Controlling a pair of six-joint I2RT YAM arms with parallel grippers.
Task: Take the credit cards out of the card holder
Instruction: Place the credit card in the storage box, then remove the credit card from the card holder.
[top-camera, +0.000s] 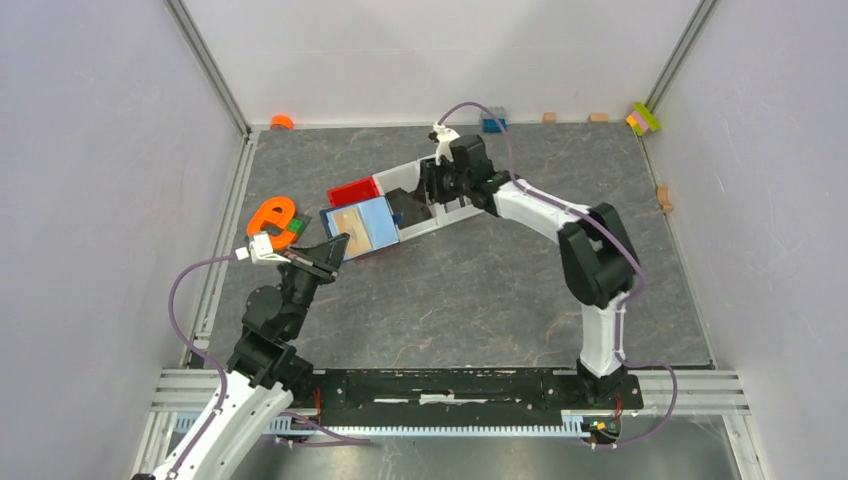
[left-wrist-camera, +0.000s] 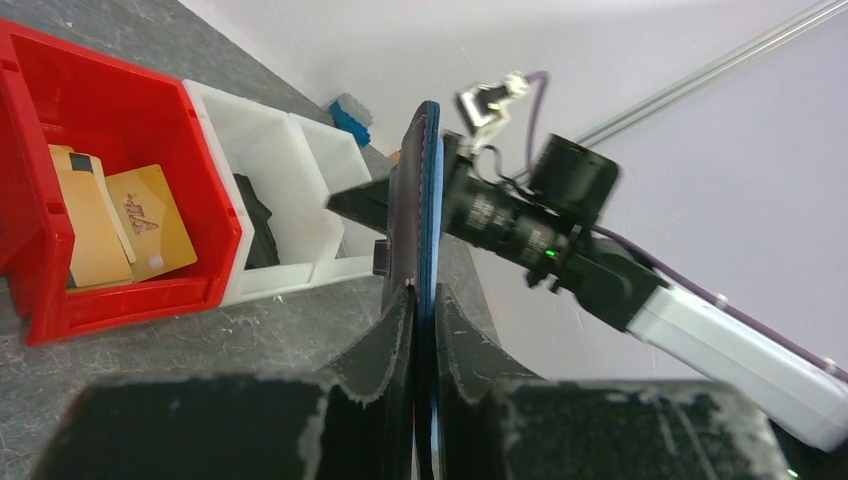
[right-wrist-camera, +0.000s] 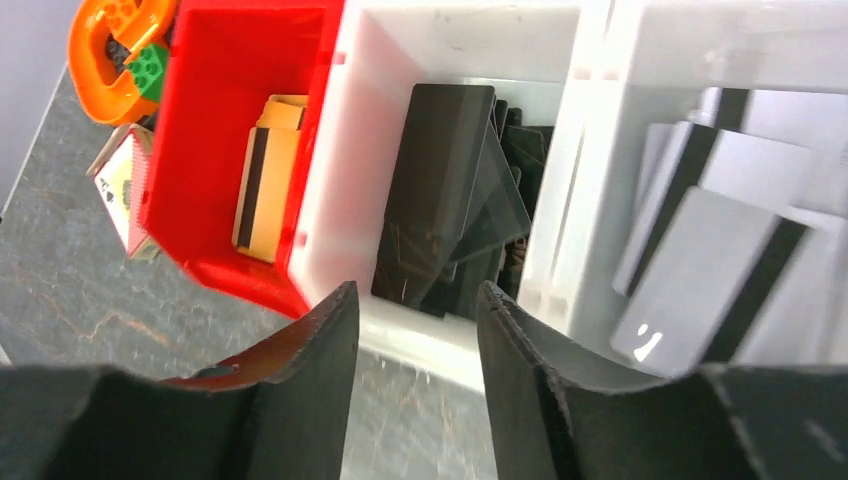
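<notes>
centre-left of the top view: card holder (top-camera: 372, 225) is open, pale blue inside facing up, pinched at its lower-left edge by the left gripper (top-camera: 335, 250). left wrist view has it edge-on, fingers (left-wrist-camera: 385, 350) closed tight on the thin panel. tan patch on its left half, can't tell if that's a card.

right gripper (right-wrist-camera: 415, 330) hangs over the bin row, upper centre of the top view, jaws apart w/ nothing between. under it: dark grey cards (right-wrist-camera: 440, 190) leaning loose in the white bin (right-wrist-camera: 345, 150), silvery cards (right-wrist-camera: 720, 260) w/ a dark stripe in the next bin right, tan pieces in the red bin (right-wrist-camera: 230, 60).

handling, my guess: holder is light, soft and floppy at the fold, so it'll sag unless clamped near the spine. cards look thin, stiff, glossy, prob slippery. take one by a short exposed edge and pull along the pocket, not across. too much squeeze over the pocket would pin the card in.
</notes>
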